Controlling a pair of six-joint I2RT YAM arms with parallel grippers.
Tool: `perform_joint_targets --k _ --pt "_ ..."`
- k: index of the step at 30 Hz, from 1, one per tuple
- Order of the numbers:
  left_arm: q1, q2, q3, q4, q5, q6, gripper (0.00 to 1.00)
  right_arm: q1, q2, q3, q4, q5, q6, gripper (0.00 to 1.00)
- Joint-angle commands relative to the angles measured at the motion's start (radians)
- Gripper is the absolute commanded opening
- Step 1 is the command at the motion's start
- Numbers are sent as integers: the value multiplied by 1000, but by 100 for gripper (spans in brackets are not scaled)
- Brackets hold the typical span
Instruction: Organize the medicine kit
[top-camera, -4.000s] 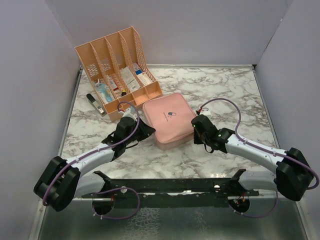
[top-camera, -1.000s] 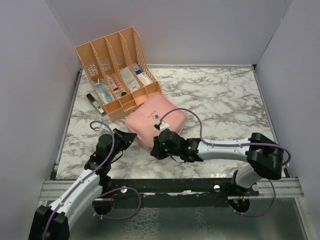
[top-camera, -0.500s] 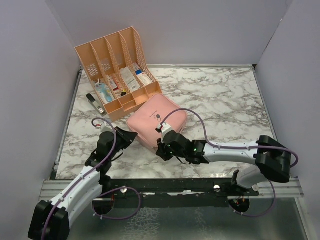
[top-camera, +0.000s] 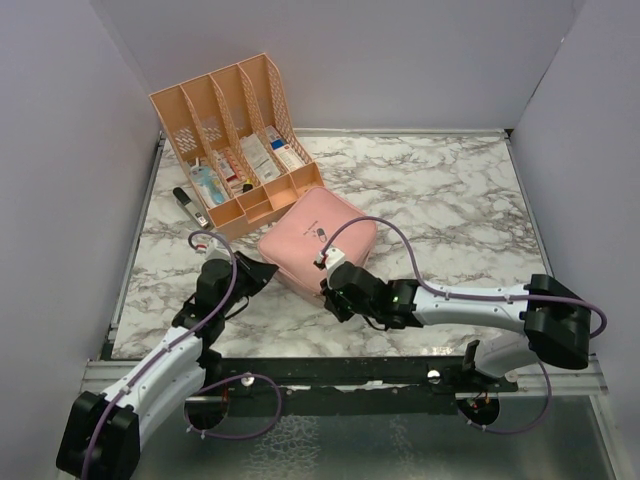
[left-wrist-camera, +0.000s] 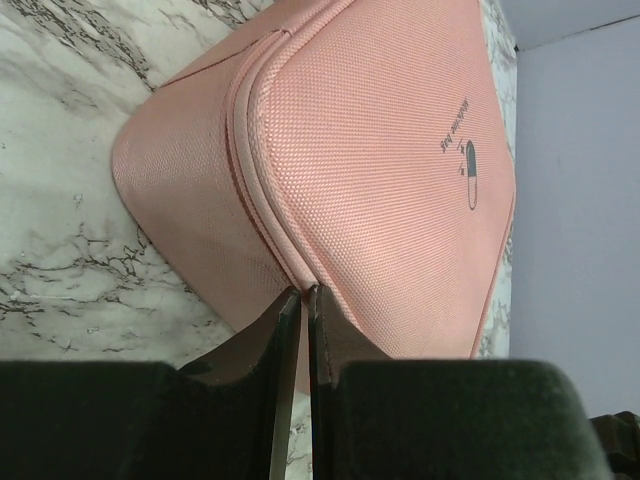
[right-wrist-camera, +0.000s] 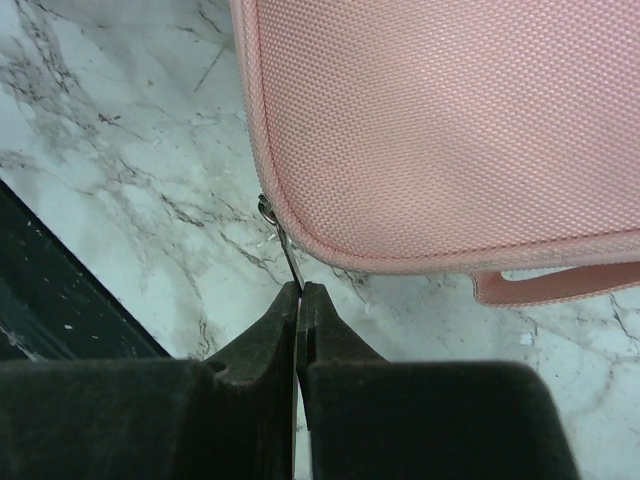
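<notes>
The medicine kit (top-camera: 320, 232) is a flat pink zip case lying closed on the marble table, turned at an angle, pill logo up. My left gripper (top-camera: 266, 270) is at its left corner. In the left wrist view the kit (left-wrist-camera: 380, 150) fills the frame and the left gripper (left-wrist-camera: 301, 291) is pinched shut on its zip seam. My right gripper (top-camera: 330, 290) is at the kit's near corner. In the right wrist view the right gripper (right-wrist-camera: 300, 288) is shut on the metal zipper pull (right-wrist-camera: 285, 245) hanging from the kit's edge (right-wrist-camera: 450, 120).
A peach slotted organizer (top-camera: 235, 150) with medicine boxes stands at the back left, touching the kit's far corner. A black object (top-camera: 188, 205) lies left of it. A black rail (top-camera: 350, 375) runs along the near edge. The kit's pink strap (right-wrist-camera: 560, 285) lies on the marble.
Since four seconds ago the kit has been turned and shifted left. In the last second my right gripper has slid right along the kit's near edge with the zipper pull; the left barely moved.
</notes>
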Motion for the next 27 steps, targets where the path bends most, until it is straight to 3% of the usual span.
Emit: perform_joint_targets --k 1,11,17,22,27 --pt "10 17 22 -18 -65 41 11 8 -32 -16 -245 71 -35 1" --pt "10 36 36 -1 -29 58 14 8 -42 14 -254 100 7 1" --pt "9 36 49 11 20 79 24 8 -13 -2 -88 8 44 29" --pt "10 40 65 6 60 108 33 8 7 -10 15 -11 109 37" --pt "10 45 74 -5 78 124 34 8 12 -20 50 42 263 42"
